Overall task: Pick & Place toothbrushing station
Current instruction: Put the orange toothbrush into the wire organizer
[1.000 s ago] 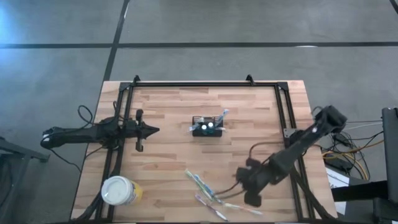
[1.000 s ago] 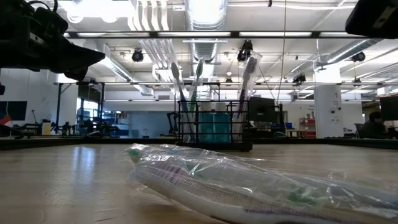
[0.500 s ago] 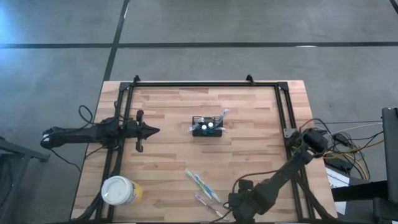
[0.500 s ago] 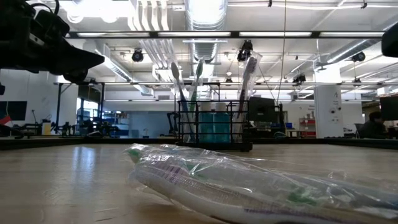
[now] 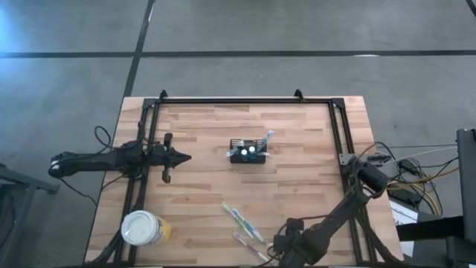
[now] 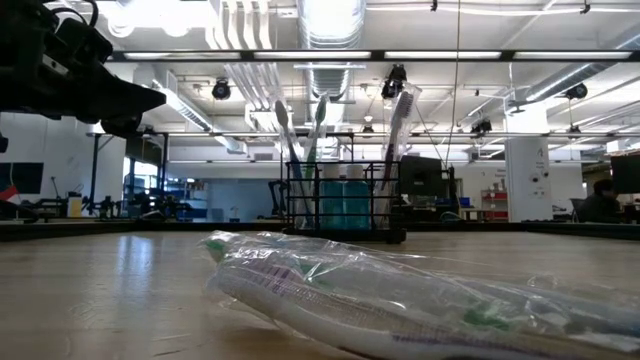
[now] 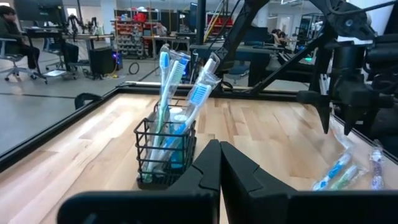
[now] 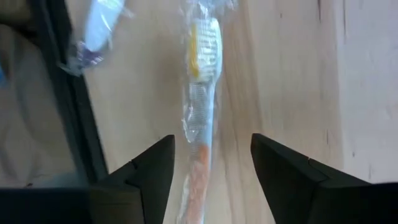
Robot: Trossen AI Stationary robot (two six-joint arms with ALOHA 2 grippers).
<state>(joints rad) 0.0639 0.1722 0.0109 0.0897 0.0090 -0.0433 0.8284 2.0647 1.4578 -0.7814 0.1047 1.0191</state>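
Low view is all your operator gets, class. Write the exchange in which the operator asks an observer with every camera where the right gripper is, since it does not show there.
Observer: The right gripper is at the table's near edge, beside the loose wrapped toothbrushes.
Operator: Is it holding one?
Observer: No. It is open, one finger on each side of a wrapped orange-handled toothbrush lying on the wood.
Operator: And the left arm?
Observer: The left gripper is shut and empty. It points at the toothbrushing station from the left, well apart from it.
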